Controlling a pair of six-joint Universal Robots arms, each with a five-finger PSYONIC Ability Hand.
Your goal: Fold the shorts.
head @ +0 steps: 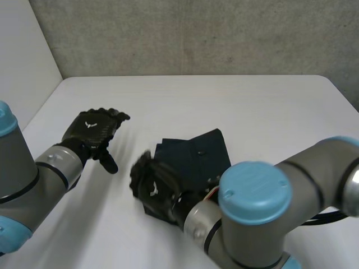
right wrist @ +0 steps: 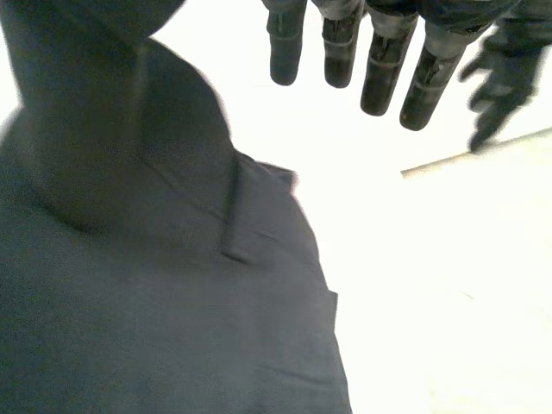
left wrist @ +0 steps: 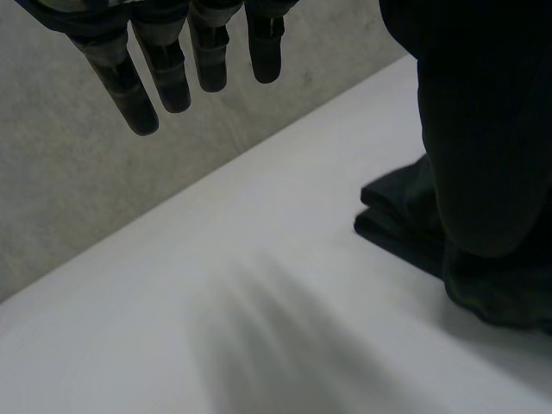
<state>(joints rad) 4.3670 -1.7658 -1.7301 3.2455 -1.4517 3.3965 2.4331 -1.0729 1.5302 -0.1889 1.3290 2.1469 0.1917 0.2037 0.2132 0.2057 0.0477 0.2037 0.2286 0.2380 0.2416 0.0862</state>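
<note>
The dark navy shorts (head: 196, 159) lie folded into a compact, roughly square bundle in the lower centre of the head view, flat on the white table (head: 258, 106). The right hand (head: 150, 188) sits at the bundle's lower-left edge, just over the cloth, with its grey arm (head: 258, 218) filling the lower right of the frame. In the right wrist view its fingers (right wrist: 384, 69) hang straight and slightly apart, clear of the fabric and holding nothing, while the shorts (right wrist: 172, 319) spread out under the palm with a seam and a fold edge visible. The left hand (head: 92, 130) is in the left of the head view, well apart from the shorts and raised over bare table. Its fingers (left wrist: 164, 73) are straight and relaxed in the left wrist view, gripping nothing, and the stacked layers of the shorts (left wrist: 392, 220) lie beyond them on the tabletop. A grey concrete wall (head: 196, 33) runs behind the table.
</note>
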